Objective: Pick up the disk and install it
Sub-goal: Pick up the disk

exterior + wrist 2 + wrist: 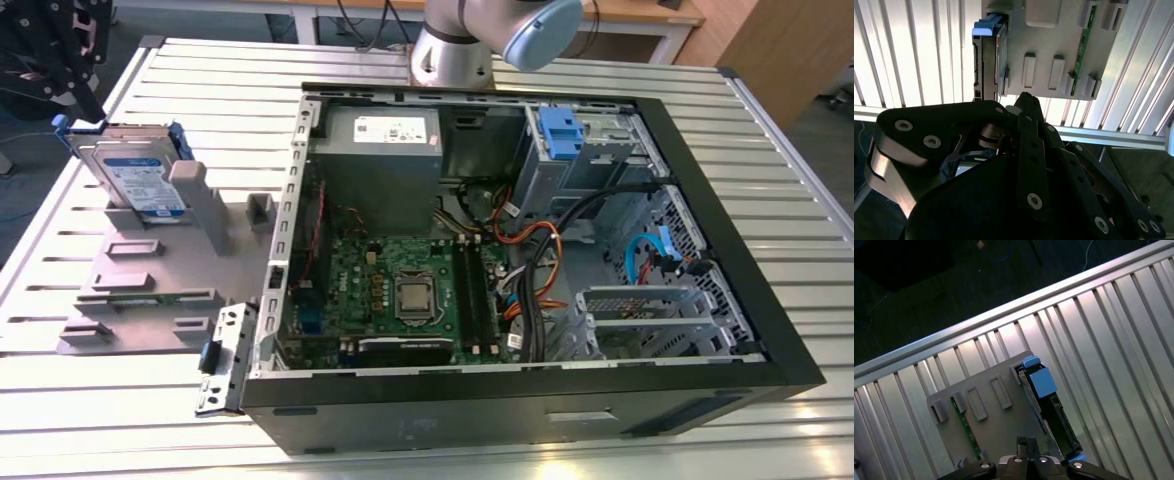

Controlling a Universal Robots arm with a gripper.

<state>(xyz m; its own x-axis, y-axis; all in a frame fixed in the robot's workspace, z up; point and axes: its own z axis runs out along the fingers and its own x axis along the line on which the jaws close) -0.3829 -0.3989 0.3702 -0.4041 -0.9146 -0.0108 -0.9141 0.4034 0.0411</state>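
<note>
The gripper [1021,100] is looming closest in the second wrist view. Its fingers [1026,130] are seeming to meet at the tips and are gripping nothing. It is hanging close above the disk [134,180], over the far corner of the worktop [200,80] at the exterior view's left. The disk is standing on edge and leaning back in a slot of the grey holder [147,290], with its blue carrier showing at the top. It is sitting well apart from the open case [534,410] on the exterior view's right. In both wrist views the disk is appearing edge-on beside the holder's plate. The work is looking to be at the approach for the pick: nothing is being lifted, and the drive bay [594,150] at the case's far right is waiting without a disk. A grasp here is calling for the fingers to be spreading enough to straddle the disk's thin body, lining up square with its flat faces and descending without nudging it in its slot.
</note>
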